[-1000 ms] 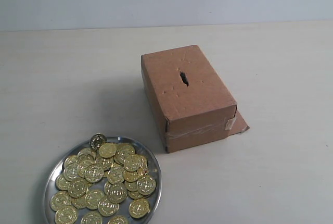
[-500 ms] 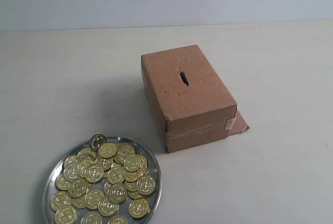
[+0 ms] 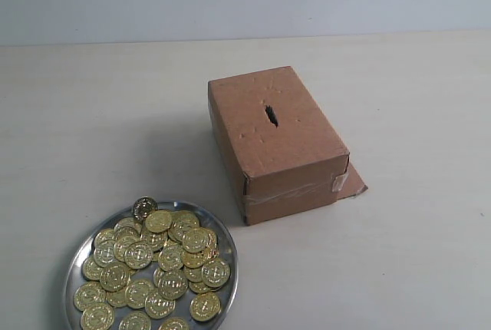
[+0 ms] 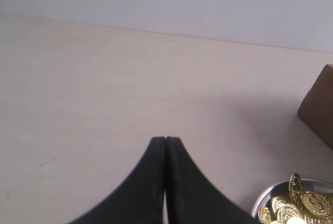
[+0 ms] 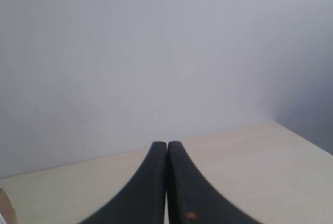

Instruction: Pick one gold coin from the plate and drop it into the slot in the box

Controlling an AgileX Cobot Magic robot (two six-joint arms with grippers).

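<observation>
The silver plate [image 3: 74, 259] sits at the front left of the table, heaped with several gold coins [image 3: 157, 261]; one coin [image 3: 143, 208] leans on its far rim. The brown cardboard box [image 3: 288, 153] stands in the middle, its dark slot [image 3: 271, 114] in the top face. Neither arm shows in the exterior view. My left gripper [image 4: 165, 139] is shut and empty above bare table; the plate's rim [image 4: 263, 199], some coins [image 4: 296, 206] and a box corner [image 4: 318, 107] show at the edge of its view. My right gripper [image 5: 166, 144] is shut and empty, facing the wall.
A loose cardboard flap [image 3: 354, 182] lies at the box's right base. The pale table [image 3: 92, 130] runs back to a grey wall [image 3: 230, 0]. In the right wrist view the table's edge [image 5: 304, 138] falls off at the side.
</observation>
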